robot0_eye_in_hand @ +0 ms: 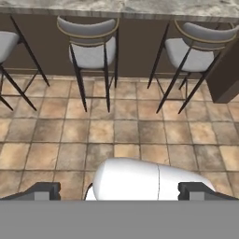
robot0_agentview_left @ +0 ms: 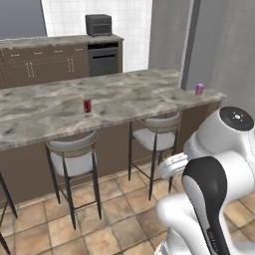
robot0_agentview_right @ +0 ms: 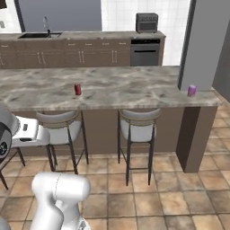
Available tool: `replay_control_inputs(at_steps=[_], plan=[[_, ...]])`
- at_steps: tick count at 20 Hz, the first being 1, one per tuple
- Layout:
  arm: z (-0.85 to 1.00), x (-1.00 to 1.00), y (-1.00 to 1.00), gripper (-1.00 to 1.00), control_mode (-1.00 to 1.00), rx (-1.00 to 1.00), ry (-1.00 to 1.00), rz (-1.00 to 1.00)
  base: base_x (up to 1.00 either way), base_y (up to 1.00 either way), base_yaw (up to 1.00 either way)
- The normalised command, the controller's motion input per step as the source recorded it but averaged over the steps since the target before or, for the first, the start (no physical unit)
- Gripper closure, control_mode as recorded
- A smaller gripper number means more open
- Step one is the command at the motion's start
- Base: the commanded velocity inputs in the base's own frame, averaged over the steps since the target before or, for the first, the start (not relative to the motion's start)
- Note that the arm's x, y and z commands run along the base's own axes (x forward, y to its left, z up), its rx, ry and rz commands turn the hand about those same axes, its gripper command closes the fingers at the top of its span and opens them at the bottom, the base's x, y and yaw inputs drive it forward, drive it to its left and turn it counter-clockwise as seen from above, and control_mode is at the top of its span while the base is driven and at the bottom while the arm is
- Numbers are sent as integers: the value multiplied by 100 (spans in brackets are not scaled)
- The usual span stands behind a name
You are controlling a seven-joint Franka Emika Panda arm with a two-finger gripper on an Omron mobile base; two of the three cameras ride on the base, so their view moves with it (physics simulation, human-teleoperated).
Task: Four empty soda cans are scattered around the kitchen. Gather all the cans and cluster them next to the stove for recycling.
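Standing upright on the marble counter (robot0_agentview_left: 45,112): red can (robot0_agentview_left: 87,105), pink can (robot0_agentview_left: 199,89); tool (robot0_eye_in_hand: 119,191) wide, empty.

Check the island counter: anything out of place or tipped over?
Two stray cans stand upright on the marble island counter: a small red soda can mid-counter and a pink-purple soda can near the right end by the grey pillar. No spill or damage. The bar stools sit squarely.
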Motion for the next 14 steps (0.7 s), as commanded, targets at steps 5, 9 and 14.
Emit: replay_control_inputs(at_steps=[5, 9, 14], plan=[[0, 0, 0, -100, 100, 0, 0, 0, 52, 0, 0], [0, 0, 0, -100, 100, 0, 0, 0, 50, 0, 0], [0, 0, 0, -100, 100, 0, 0, 0, 52, 0, 0]])
